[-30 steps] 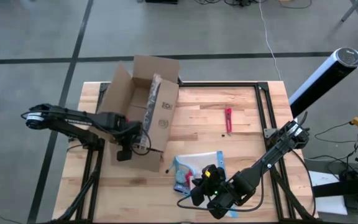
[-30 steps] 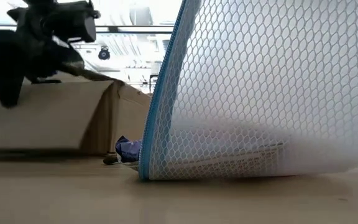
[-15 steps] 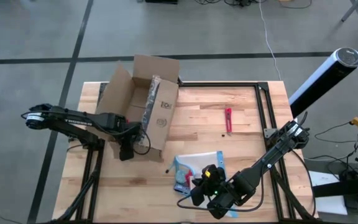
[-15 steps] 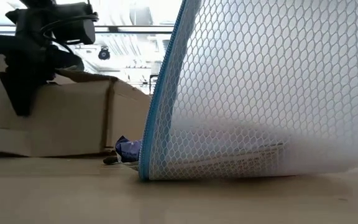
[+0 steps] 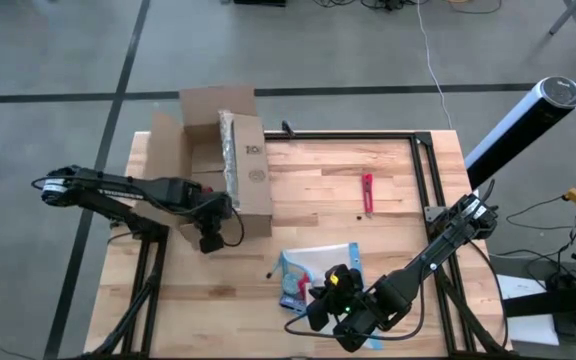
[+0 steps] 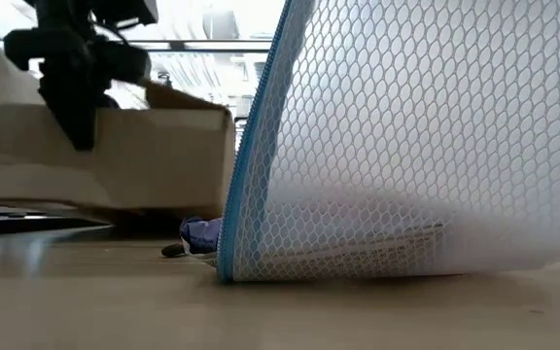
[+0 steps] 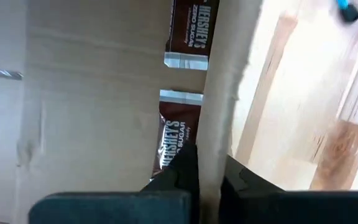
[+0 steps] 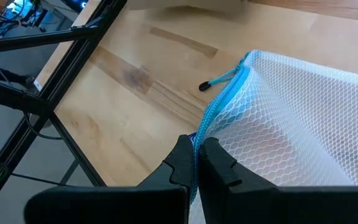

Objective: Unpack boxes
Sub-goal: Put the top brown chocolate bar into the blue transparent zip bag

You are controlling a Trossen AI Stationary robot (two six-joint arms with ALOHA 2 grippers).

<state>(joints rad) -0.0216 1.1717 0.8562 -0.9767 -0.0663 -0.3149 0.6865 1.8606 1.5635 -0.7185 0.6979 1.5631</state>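
The brown cardboard box (image 5: 218,160) stands open at the table's far left, its flaps spread. Wrapped chocolate bars (image 7: 180,130) lie inside it. My left gripper (image 5: 211,232) is at the box's near end, shut on its cardboard; in the low view it (image 6: 78,122) comes down onto the box (image 6: 115,160). A clear mesh pouch with a blue edge (image 5: 318,268) lies near the table's front and fills the low view (image 6: 416,146). My right gripper (image 5: 318,292) is shut on that pouch. My left gripper pinches the upper edge of a cardboard wall (image 7: 215,134) at the box's near end, one finger inside the box and one outside. The fingers point down from above. The box's near end is lifted off the table. My right gripper pinches the pouch's blue zip edge (image 8: 211,118) between its two fingers, coming from the table's right side. The held edge is raised, and the pouch's lower edge (image 6: 358,272) rests on the table.
A small red tool (image 5: 367,192) lies right of the table's middle. A black frame (image 5: 423,170) runs along the table's far and right sides. A white and black cylinder (image 5: 523,125) stands off the right edge. Bare wood lies between the box and the tool.
My left gripper has shut on the box's near wall and gone slightly toward the table's far edge. The box has turned about: its far end has swung toward the left and it now stands square to the table's edges, farther left.
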